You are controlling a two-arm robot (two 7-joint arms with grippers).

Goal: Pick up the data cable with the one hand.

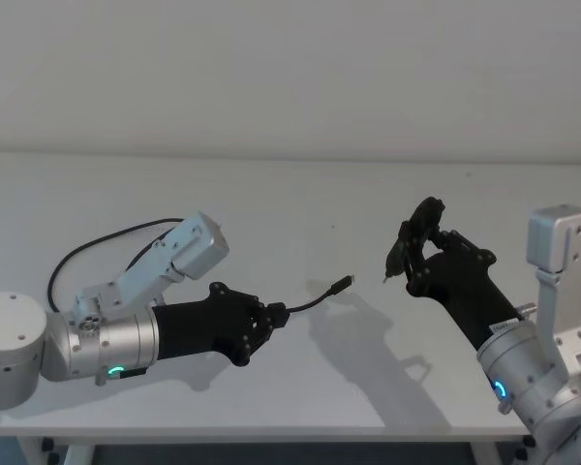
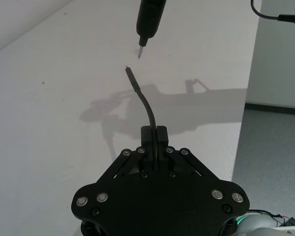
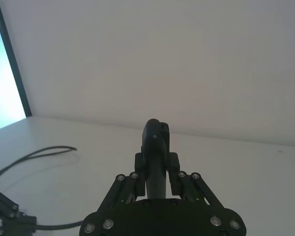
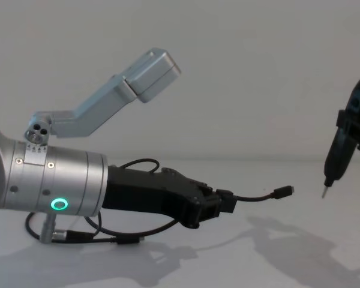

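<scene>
At the table's (image 1: 271, 194) left edge, the cable (image 2: 150, 115) loops slack behind the left arm. Its end passes through the left gripper (image 1: 271, 312), whose jaws are clamped on it just behind the plug, clear of the surface. Treat the cable as light, thin and limp: hold it near the plug, where it is likely firmest. Toward the right edge, the right gripper (image 1: 424, 257) is closed around a dark tool (image 4: 337, 150).
</scene>
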